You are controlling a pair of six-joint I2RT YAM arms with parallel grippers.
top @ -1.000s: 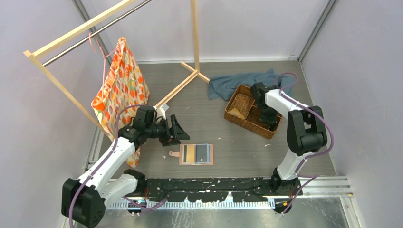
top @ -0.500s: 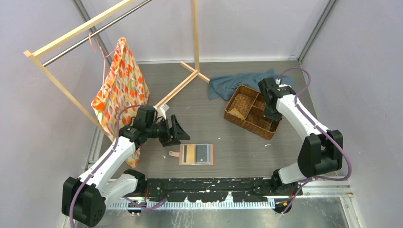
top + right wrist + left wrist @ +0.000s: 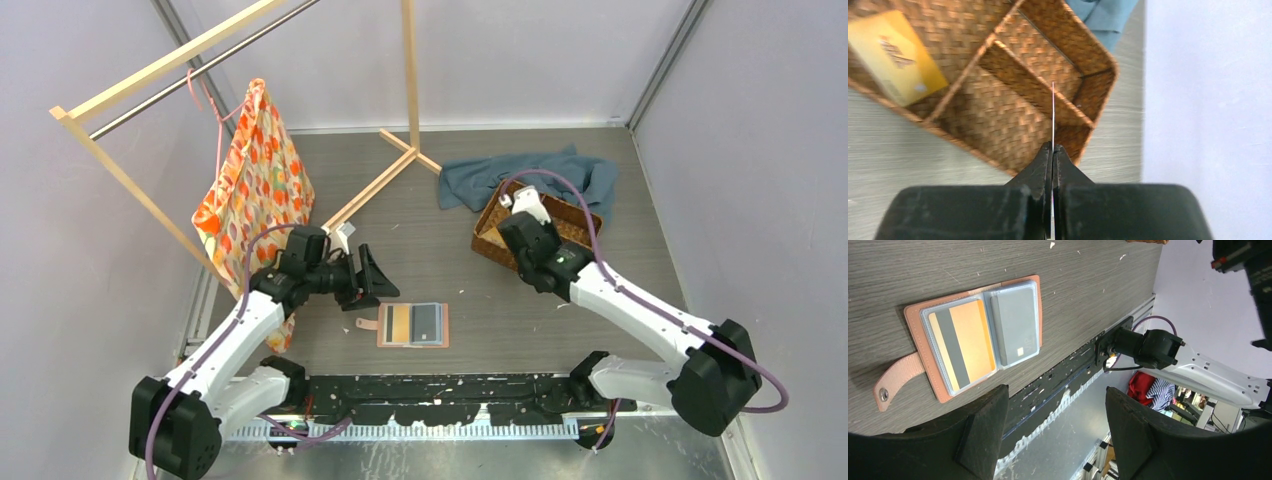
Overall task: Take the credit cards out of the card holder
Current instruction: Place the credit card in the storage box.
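A card point(image 3: 1053, 112) is pinched edge-on in the shut right end effector point(image 3: 1053, 150) above the basket point(image 3: 1073, 35) while the empty left end effector point(image 3: 1055, 395) is spread wide over the open holder point(image 3: 918, 340) on the counter point(image 3: 1088, 270); released off-centre, it may be caught on a divider point(image 3: 1018, 70)

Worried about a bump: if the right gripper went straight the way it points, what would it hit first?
Probably the woven basket, near a divider; the thin card pinched in the right gripper, seen edge-on, would touch first. Depth is unclear.
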